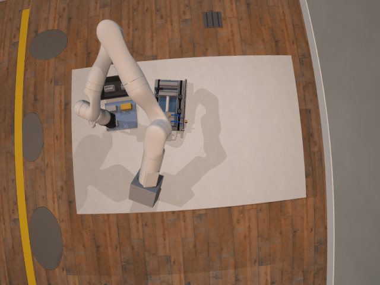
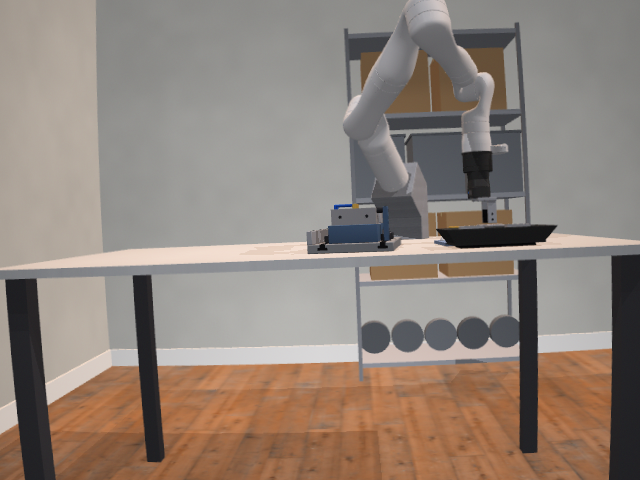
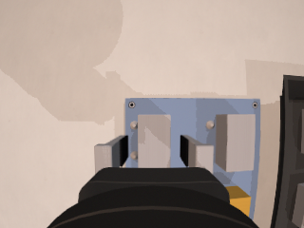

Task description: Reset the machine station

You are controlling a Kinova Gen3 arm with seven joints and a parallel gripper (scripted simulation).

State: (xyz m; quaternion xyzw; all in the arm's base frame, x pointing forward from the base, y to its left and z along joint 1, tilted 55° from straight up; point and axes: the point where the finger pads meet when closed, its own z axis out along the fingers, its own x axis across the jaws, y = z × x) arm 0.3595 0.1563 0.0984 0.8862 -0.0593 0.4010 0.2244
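My gripper (image 2: 489, 212) (image 3: 154, 146) is open and empty, low over the infeed plate (image 1: 131, 117) (image 3: 190, 106). In the wrist view its fingers stand either side of a gray blank (image 3: 154, 130), which lies flat beside two pins; the fingertips' exact height is unclear. A second gray blank (image 1: 111, 107) (image 3: 239, 142) and a yellow brass blank (image 1: 126, 106) (image 3: 239, 206) also lie on the plate. Two finished parts, one (image 1: 109, 88) with its pocket up and another partly hidden by the arm, lie in the black outfeed tray (image 1: 114, 97) (image 2: 496, 237). The vise (image 1: 180, 104) (image 2: 354, 233) shows no clear blank.
The tray's wall (image 3: 281, 161) stands close beside the plate in the wrist view. The vise, with blue hoses (image 1: 175, 115) on one jaw, stands on the table (image 1: 251, 132) to the right of the plate. The upper arm (image 1: 135, 78) passes over the gap between tray and vise.
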